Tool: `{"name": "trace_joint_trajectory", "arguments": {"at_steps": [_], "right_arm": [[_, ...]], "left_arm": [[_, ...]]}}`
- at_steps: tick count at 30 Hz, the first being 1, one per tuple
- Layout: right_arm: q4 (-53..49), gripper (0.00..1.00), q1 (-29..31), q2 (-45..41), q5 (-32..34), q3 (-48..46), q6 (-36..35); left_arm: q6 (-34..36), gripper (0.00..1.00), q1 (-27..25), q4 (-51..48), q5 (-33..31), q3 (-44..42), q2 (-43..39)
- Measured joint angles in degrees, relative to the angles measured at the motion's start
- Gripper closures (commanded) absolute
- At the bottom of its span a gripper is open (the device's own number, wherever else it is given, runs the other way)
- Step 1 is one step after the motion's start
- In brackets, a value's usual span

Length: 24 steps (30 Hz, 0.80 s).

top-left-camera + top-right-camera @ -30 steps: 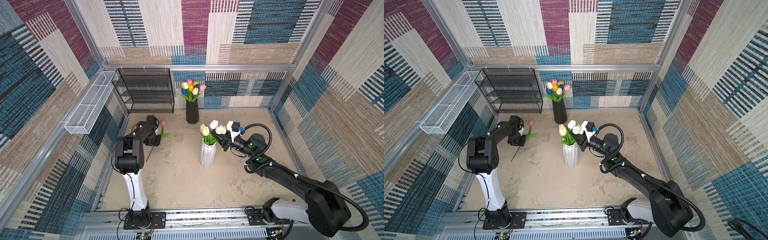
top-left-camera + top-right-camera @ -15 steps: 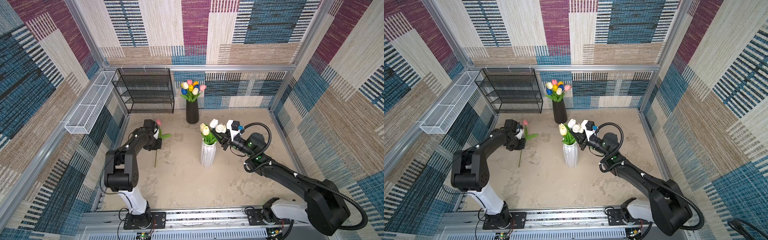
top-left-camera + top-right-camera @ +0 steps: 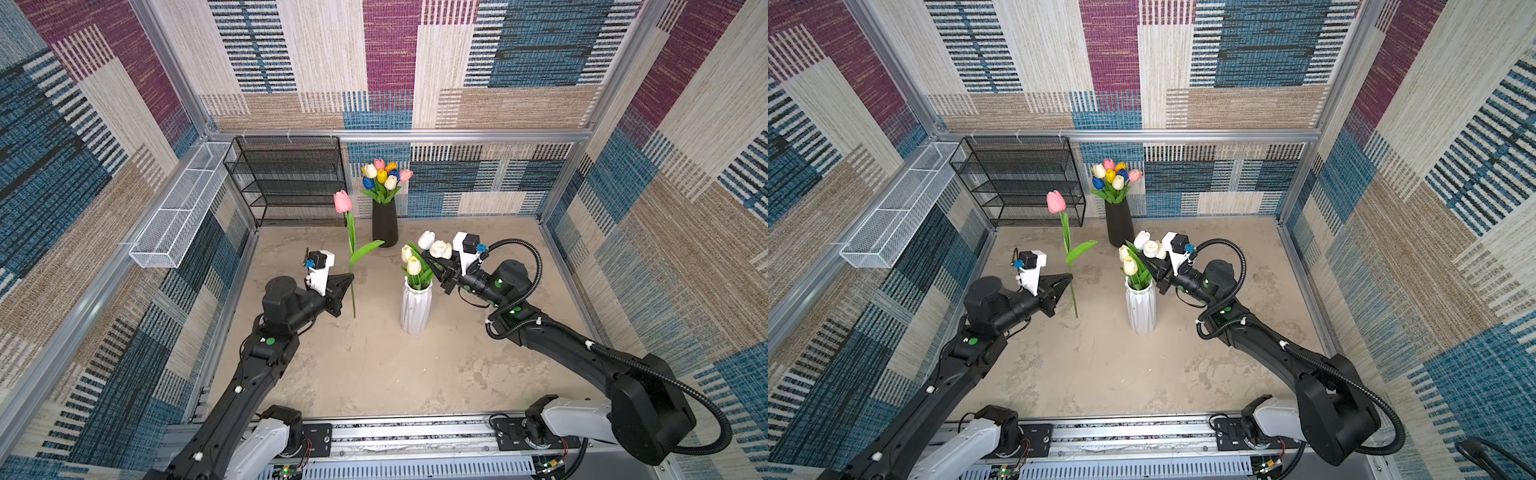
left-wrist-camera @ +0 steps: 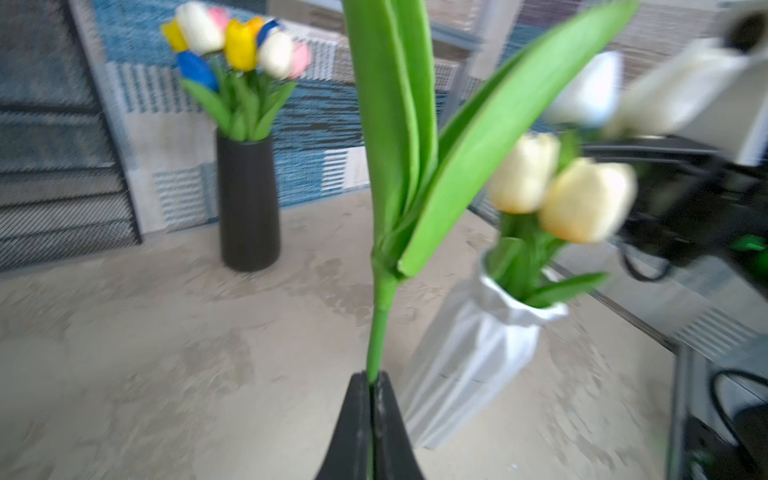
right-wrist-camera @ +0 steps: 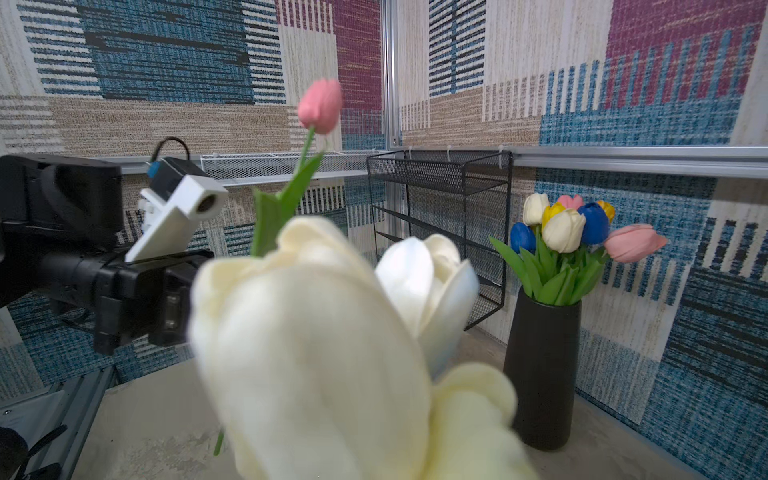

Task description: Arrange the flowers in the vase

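A: Left jaws?
B: Pressed together on the green stem (image 4: 380, 328) of a pink tulip (image 3: 351, 232), pinching low down, below the leaves. Plain in the left wrist view: stem rising straight out between the two black tips.
A: Long axis of that tulip?
B: Upright. Head at the top, cut end hanging below the jaws, well clear of the tabletop (image 3: 374, 365).
A: And the target?
B: White ribbed vase (image 3: 414, 307), standing mid-tabletop, near the held stem on the side toward the right arm (image 3: 561, 340), a bare strip between them. Cream tulips (image 3: 412, 266) already in it. Mouth higher than the cut end, so probably a lift first, then a short carry sideways over the rim. Left arm (image 3: 266, 361) the natural one for that, as the holder.
A: Right jaws?
B: Part open, just beside the vase mouth, apparently on the stems of two white tulips (image 3: 440, 249) leaning out toward that arm. Pinch itself buried in leaves in both top views.
A: Anything else hidden?
B: Pink head cut off in the left wrist view. Right wrist view partly filled by blurred pale heads, its own jaws not showing. Inside of the vase mouth masked by foliage, so free room there unknown. By the back wall, well apart, a black vase (image 3: 384, 224) with a mixed bunch of tulips (image 3: 384, 178).
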Motion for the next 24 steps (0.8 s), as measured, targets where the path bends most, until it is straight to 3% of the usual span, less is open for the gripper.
{"name": "trace_joint_trajectory", "arguments": {"at_steps": [5,10,18,24], "right_arm": [[-0.15,0.81,0.0,0.5,0.02,0.52,0.5],[-0.7,0.81,0.0,0.9,0.04,0.9,0.72],[-0.79,0.81,0.0,0.96,0.52,0.81,1.31],[-0.85,0.8,0.0,0.37,1.18,0.44,1.27]], "left_arm": [[-1.27,1.0,-3.72,12.5,8.24,-1.49,-2.54],[-1.81,1.0,-11.89,20.09,10.69,2.71,3.39],[4.74,1.0,-22.88,26.03,4.02,11.52,18.86],[8.5,1.0,-24.52,30.69,-3.06,13.14,25.44]]}}
